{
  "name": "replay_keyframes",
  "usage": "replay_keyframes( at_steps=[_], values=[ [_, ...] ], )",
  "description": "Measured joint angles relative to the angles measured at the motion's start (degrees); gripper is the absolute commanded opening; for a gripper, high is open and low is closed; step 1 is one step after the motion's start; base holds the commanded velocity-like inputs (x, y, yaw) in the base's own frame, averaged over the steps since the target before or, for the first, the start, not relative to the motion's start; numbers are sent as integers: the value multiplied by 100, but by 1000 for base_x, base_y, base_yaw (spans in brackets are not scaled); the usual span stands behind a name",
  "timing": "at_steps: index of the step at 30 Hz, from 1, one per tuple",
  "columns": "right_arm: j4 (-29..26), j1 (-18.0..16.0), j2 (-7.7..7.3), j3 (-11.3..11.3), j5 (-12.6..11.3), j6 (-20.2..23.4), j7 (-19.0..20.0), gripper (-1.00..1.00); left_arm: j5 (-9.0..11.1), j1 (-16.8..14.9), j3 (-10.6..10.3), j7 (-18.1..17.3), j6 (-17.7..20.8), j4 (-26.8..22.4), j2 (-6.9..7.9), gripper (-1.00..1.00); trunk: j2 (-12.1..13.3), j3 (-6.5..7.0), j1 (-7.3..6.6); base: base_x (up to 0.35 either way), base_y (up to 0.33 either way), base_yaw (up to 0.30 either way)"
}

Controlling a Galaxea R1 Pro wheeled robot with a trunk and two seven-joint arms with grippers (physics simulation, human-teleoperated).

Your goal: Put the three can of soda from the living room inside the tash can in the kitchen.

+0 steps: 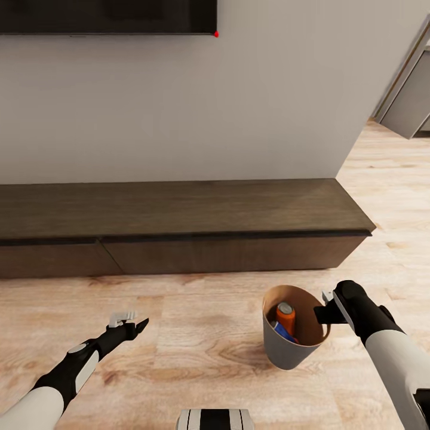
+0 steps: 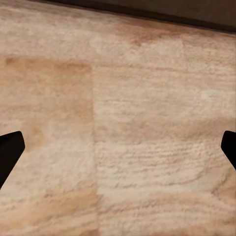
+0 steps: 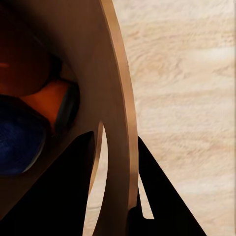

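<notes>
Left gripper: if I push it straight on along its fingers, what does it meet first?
Probably the bare wood-plank floor. The open left gripper has nothing between its fingers; depth is unclear.

Long dark wooden bench [image 1: 179, 209]: low, set flush against the wall, two drawer fronts below its top, right end angled. Pale grey wall [image 1: 197, 107]: plain, ends at a corner right of the bench. Black wall screen [image 1: 107, 16]: lower edge visible at the wall's top, small red light [image 1: 216, 34] at its lower right corner. Pale wood-plank floor [image 1: 197, 346]: grained, runs past the wall's corner toward a grey door [image 1: 412, 101].
</notes>
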Motion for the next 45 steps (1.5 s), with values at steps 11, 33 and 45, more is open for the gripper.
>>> replay_keyframes(
  at_steps=[11,33,45],
  values=[
    [-9,0,-53,-318,34,-5,205,-100,0,31,0,24,-2,11,-13,100,0,0,0,0,0,0],
    [-9,0,-60,-348,7,-3,322,-100,0,44,-4,252,-38,26,-18,100,-441,-197,242,0,0,0],
    [-8,1,-55,-342,28,-3,324,-100,-3,44,2,255,-159,201,-26,100,-723,-345,398,0,0,0]
  ],
)
